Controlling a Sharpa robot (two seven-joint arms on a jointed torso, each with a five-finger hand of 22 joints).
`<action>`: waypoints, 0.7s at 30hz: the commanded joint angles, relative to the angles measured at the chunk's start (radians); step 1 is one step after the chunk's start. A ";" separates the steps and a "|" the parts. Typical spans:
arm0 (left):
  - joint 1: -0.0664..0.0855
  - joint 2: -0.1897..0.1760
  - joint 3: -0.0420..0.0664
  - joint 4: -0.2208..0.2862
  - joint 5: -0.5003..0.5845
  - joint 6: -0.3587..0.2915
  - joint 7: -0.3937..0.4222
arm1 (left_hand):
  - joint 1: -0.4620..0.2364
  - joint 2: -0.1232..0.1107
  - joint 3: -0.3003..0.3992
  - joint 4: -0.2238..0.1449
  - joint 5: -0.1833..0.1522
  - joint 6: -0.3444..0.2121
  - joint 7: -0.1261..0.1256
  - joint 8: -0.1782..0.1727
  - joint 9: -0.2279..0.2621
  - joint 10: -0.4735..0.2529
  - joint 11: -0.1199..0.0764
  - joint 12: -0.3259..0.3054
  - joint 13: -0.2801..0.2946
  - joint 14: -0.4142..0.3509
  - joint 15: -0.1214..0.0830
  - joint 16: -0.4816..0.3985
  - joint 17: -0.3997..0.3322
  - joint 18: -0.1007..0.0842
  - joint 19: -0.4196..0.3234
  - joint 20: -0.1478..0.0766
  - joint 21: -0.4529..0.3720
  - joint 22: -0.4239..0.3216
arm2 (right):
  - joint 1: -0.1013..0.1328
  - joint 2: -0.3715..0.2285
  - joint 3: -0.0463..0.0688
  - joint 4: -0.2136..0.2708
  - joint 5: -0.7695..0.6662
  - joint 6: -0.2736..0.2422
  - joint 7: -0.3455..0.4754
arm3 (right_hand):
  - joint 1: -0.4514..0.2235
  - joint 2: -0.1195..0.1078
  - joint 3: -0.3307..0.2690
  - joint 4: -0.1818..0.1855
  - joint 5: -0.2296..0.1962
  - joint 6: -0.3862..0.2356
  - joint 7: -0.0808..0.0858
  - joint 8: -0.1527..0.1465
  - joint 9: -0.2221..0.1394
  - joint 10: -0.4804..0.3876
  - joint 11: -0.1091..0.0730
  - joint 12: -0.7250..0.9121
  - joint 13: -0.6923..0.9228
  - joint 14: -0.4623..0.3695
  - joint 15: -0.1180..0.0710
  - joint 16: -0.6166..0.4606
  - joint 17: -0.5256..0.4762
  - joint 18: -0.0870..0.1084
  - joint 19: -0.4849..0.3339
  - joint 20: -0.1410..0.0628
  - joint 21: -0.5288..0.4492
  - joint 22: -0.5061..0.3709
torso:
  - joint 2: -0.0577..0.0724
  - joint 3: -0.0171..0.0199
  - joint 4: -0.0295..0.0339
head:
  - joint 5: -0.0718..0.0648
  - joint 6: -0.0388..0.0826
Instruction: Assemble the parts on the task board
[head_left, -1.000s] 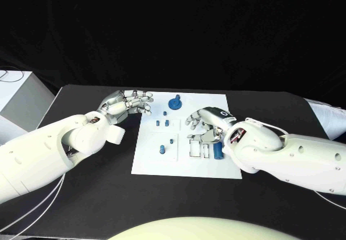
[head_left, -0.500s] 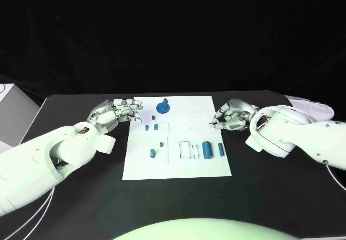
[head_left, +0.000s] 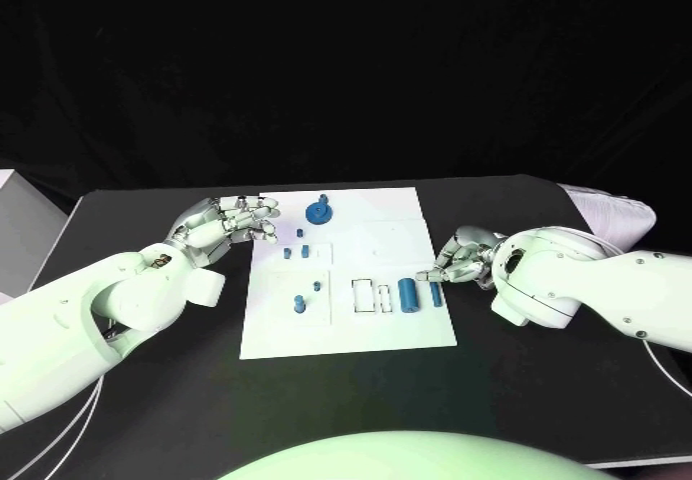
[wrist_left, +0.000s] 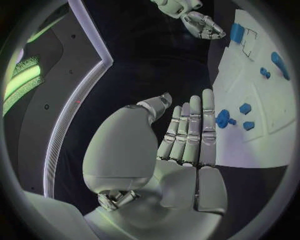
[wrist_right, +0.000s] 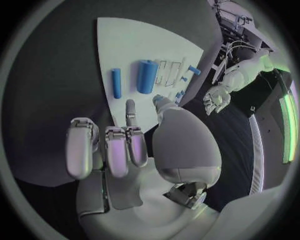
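- The white task board (head_left: 375, 330) lies flat in the middle of the black bench (head_left: 173, 400); it looks a thin, stiff, light plate that could skate if nudged, so I'd leave it alone.
- At its 12 o'clock edge sits the biggest blue part (head_left: 319, 211), round with a knob; probably hard plastic, best taken by the knob.
- Towards 3 o'clock lies a blue cylinder (head_left: 410, 293), smooth and apt to roll: pinch it across the middle.
- The slim blue rod (head_left: 436, 293) lies just beside it.
- Left hand (head_left: 228, 222), at the board's 10 o'clock corner, fingers curled, holds nothing.
- Right hand (head_left: 459, 258), at 3 o'clock, fingers curled in, empty.
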 joint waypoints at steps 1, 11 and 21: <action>-0.001 0.000 0.001 0.002 0.002 0.016 0.008 | 0.000 0.010 0.008 0.000 0.002 -0.006 0.005 0.005 -0.001 -0.003 0.003 0.005 -0.002 0.007 -0.001 -0.005 0.001 0.011 0.000 0.000 -0.003 0.001 | -0.009 0.010 -0.001 0.005 -0.030 0.027 -0.065 | -0.012 0.003 -0.020 0.000 -0.008 0.009 0.000 0.007 0.004 0.072 -0.009 0.006 0.206 0.085 -0.006 0.007 0.149 -0.013 0.042 -0.007 0.008 0.099 | 0.001 -0.0010 0.0003 | -0.004 -0.003; -0.001 -0.001 0.001 0.001 0.002 0.016 0.008 | 0.000 0.010 0.008 0.000 0.002 -0.006 0.005 0.005 -0.001 -0.003 0.003 0.005 -0.002 0.007 -0.001 -0.005 0.001 0.011 0.000 0.000 -0.003 0.001 | -0.040 0.042 -0.004 0.004 -0.073 0.016 -0.074 | -0.002 0.015 -0.099 0.001 -0.015 0.021 -0.007 0.020 0.023 0.075 -0.015 0.010 0.213 0.086 -0.010 0.010 0.160 -0.015 0.044 -0.011 0.016 0.109 | 0.002 0.0001 -0.0020 | -0.005 -0.011; -0.001 -0.001 0.001 0.001 0.002 0.012 0.012 | 0.000 0.010 0.009 -0.001 0.001 -0.007 0.006 0.006 -0.003 -0.003 0.003 0.005 -0.003 0.007 -0.001 -0.007 0.003 0.011 0.000 0.000 -0.002 0.003 | -0.050 0.076 -0.004 -0.004 -0.083 0.011 -0.072 | -0.004 0.023 -0.134 0.001 -0.015 0.021 -0.008 0.022 0.030 0.075 -0.015 0.009 0.213 0.088 -0.011 0.012 0.168 -0.016 0.045 -0.012 0.020 0.114 | 0.003 0.0004 -0.0014 | -0.005 -0.013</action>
